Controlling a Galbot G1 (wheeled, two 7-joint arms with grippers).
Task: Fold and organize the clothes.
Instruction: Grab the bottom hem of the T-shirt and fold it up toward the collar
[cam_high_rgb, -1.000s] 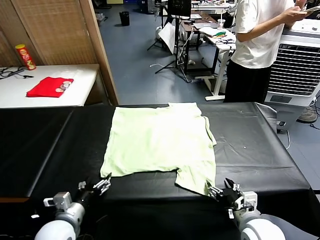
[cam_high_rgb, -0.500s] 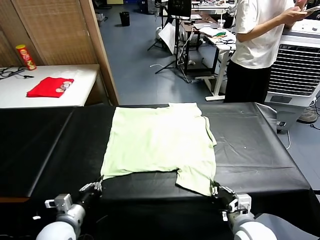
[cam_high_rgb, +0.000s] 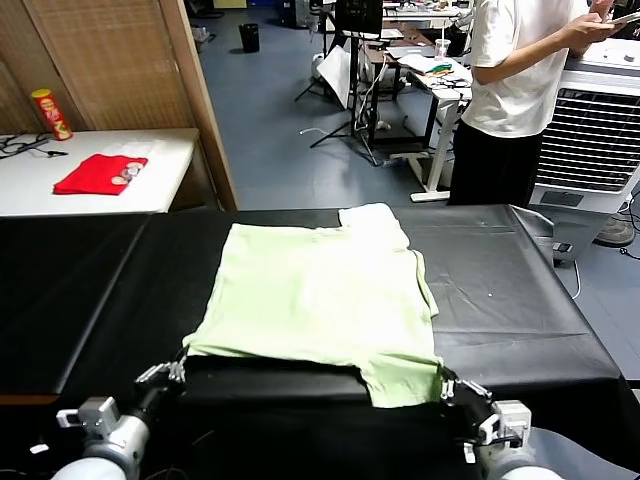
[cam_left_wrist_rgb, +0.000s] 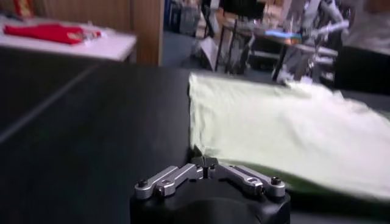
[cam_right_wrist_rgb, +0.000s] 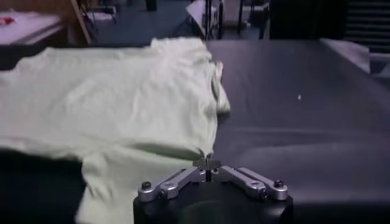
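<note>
Both grippers, left gripper (cam_high_rgb: 178, 368) and right gripper (cam_high_rgb: 447, 384), pinch the pale green shirt's (cam_high_rgb: 315, 292) near corners.

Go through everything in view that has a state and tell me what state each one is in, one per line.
Pale yellow-green short-sleeved shirt: spread on the black table cover, near edge lifted at both corners.
Left gripper: shut on the shirt's near left corner.
Right gripper: shut on the shirt's near right corner.
Red garment: folded, lying on the white side table.

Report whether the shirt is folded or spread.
Spread: the shirt lies as a single flat layer on the black table, with both sleeves showing and no fold made yet.
</note>
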